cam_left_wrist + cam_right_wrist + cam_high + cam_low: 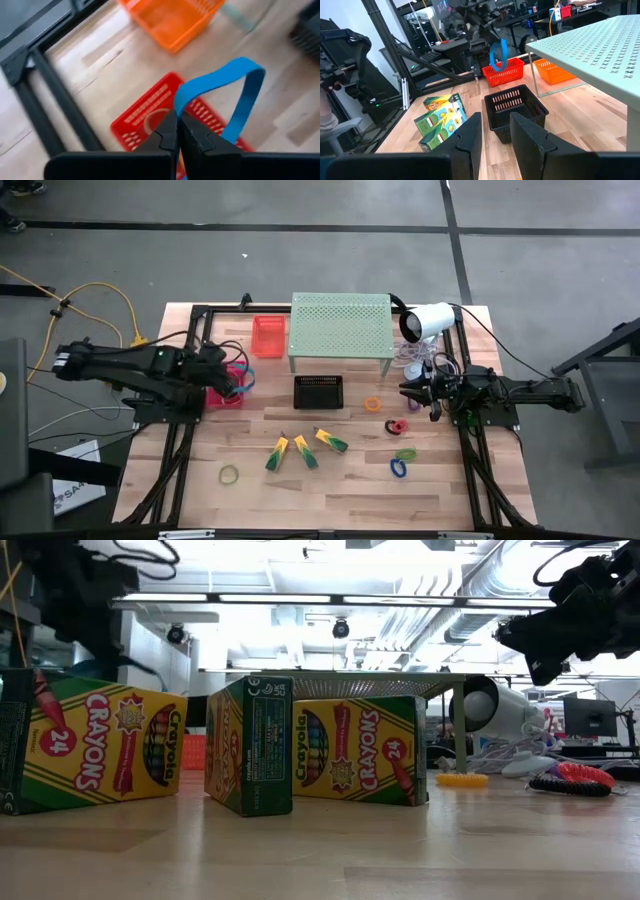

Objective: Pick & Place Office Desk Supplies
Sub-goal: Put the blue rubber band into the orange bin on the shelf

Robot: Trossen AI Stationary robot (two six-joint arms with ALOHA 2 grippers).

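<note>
So the left pincer (178, 131) is clamped on a blue band (235, 92), hanging right over the red basket (142, 117). The right pincer (494, 131) sits empty, part open, near the lamp. Looks like early days: crayon boxes (305, 448) and most loops (400, 468) are on the tabletop (330, 490).

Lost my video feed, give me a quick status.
Left gripper shut on blue band, above red basket. Right gripper open, empty, near lamp. Nothing blocking the red basket.
</note>
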